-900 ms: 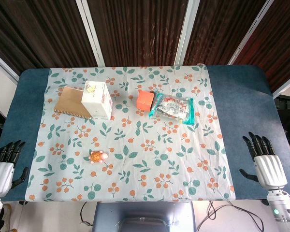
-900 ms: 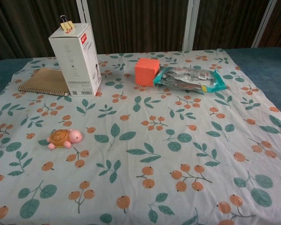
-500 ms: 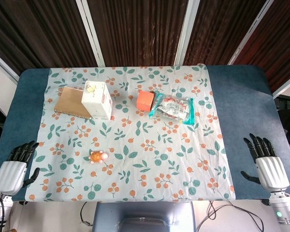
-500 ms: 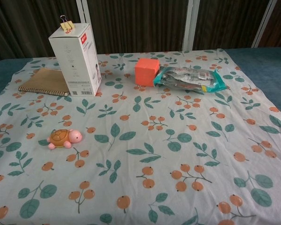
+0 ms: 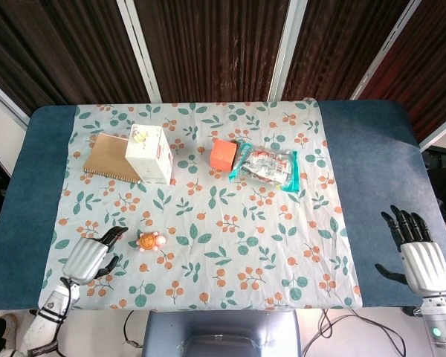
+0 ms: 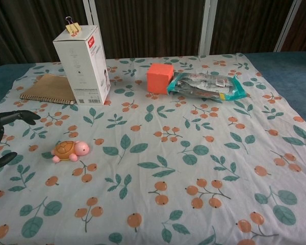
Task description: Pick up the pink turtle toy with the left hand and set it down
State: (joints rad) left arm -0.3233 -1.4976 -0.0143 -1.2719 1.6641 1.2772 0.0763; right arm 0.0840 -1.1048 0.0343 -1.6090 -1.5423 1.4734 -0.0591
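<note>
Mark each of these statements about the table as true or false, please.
1. The left hand grips the pink turtle toy. False: it is open beside the toy, not touching it.
2. A yellow binder clip sits on top of the white box. True.
3. The orange cube lies on the brown notebook. False: it stands on the cloth beside the snack packet.
4. The right hand holds nothing. True.

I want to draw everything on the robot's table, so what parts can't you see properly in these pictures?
- Left hand: chest view shows only dark fingertips; the left edge cuts off the rest.
- Right hand: head view only; the chest view misses it.
- Notebook: the white box hides one corner in the chest view.
- Box lettering: too small to read in either view.
- Pink turtle toy: face too small in the head view.
</note>
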